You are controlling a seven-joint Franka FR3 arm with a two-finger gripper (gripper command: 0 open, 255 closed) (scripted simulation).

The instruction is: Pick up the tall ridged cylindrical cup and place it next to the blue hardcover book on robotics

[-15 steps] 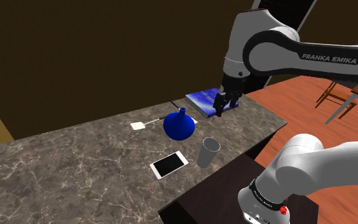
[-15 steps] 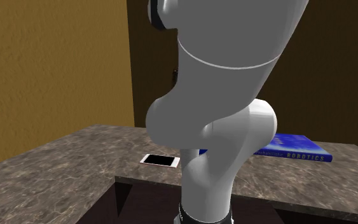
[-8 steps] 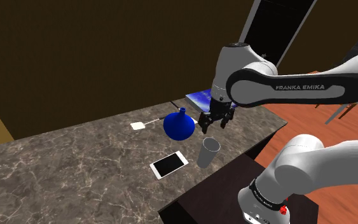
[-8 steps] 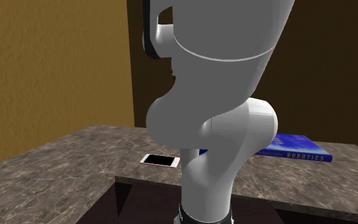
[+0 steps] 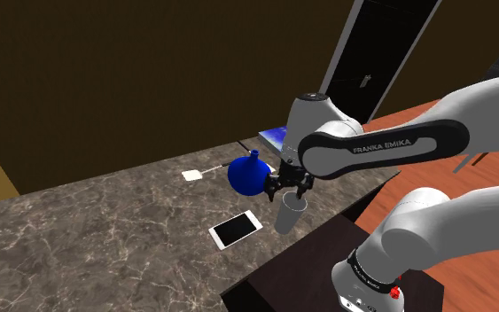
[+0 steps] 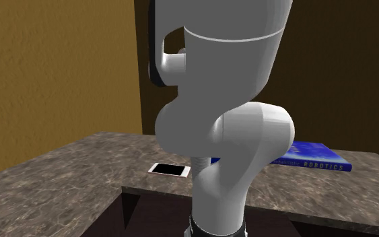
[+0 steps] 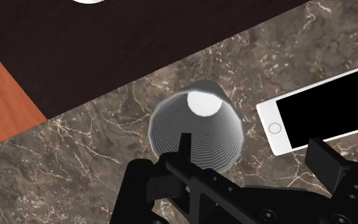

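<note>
A tall grey cup [image 5: 292, 213] with fine ridges stands upright near the marble counter's front edge. My gripper [image 5: 290, 188] hovers just above its rim, fingers open and holding nothing. In the wrist view the cup [image 7: 196, 124] is seen from above, its ridged inside showing. One fingertip [image 7: 185, 145] overlaps the cup's rim and the other is off toward the phone, so my gripper [image 7: 255, 151] is a little off-centre. The blue book [image 5: 276, 136] lies behind my arm, mostly hidden. In the second exterior view the book [image 6: 309, 161] shows its "ROBOTICS" spine.
A blue round vase [image 5: 250, 175] stands close behind the cup. A white phone [image 5: 235, 230] lies beside it, also seen as phone [image 7: 323, 114] and phone [image 6: 169, 170]. A white spatula [image 5: 192, 175] lies farther back. The counter edge [image 7: 107, 95] drops to my dark stand.
My arm has swung from over the book toward the shoulder view's lower left and come down above the cup. The fingers stayed open. Nothing on the counter moved.
</note>
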